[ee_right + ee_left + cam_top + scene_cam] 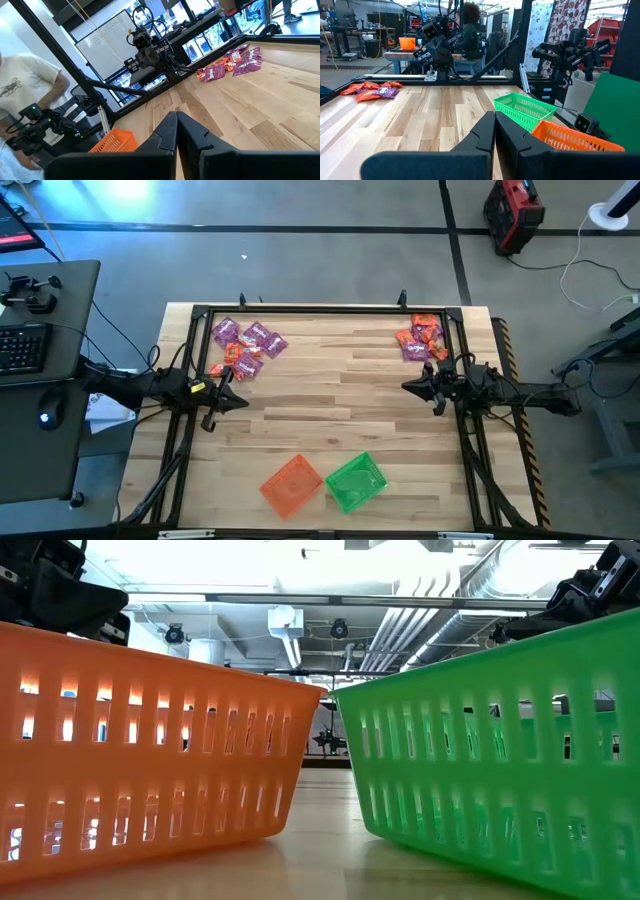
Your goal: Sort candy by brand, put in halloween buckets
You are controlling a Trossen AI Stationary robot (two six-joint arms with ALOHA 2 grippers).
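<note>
closed right gripper (176, 131) fingers over wooden table (280, 100), candy pile (231, 62) ahead, orange bucket (114, 142) nearby

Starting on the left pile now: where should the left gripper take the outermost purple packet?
Come straight down on the purple packet at the pile's right edge and pinch across its free edge. It lies flat and clear there, while orange-red packets crowd its other side.

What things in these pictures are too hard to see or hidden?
- Brand names on the candy: too small in the high view.
- Inside the orange bucket and the green bucket: the low view shows only their slotted walls.
- Candy piles: hidden behind both buckets in the low view.
- Green bucket: out of frame in the right wrist view.
- Left gripper and right gripper: fingers pressed together, nothing held.
</note>
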